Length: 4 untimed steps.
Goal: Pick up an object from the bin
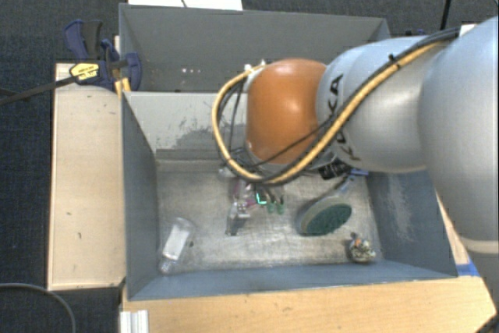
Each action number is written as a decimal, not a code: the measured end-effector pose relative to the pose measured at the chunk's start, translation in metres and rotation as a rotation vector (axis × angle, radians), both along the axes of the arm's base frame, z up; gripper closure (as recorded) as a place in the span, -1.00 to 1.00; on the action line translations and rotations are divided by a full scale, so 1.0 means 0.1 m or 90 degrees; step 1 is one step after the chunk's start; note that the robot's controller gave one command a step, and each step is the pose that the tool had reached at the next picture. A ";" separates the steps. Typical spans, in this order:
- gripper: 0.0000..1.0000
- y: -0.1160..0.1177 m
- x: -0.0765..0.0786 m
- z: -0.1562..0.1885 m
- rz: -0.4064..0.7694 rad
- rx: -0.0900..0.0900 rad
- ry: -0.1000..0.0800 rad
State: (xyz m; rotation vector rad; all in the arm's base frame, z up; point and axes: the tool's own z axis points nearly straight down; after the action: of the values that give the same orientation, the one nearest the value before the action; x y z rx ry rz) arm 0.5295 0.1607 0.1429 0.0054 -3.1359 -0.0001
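Grey metal forms the bin [140, 191], its floor scuffed and mostly bare. The arm [421, 105] comes in from the right of the frame, its orange cover [284, 109] sitting over the middle of the bin with cables looped around it. Below the cover the gripper [236, 221] hangs low at the centre of the floor. Whether it is released or clenched I cannot tell, and nothing can be made out in its grasp. Just to its right lies a small green piece [274, 205], the nearest thing to it, possibly touching the tool. Further right a dark green disc [326, 218] rests flat. A clear plastic piece [175, 239] lies well apart at the lower left, and a small knobbly object [360, 248] sits in the lower right corner.
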 end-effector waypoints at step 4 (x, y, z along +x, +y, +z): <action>1.00 -2.31 -0.47 -0.70 -0.456 0.003 -0.009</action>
State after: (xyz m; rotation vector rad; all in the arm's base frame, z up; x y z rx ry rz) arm 0.4823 -0.0708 0.0728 -1.1000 -2.9513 -0.0116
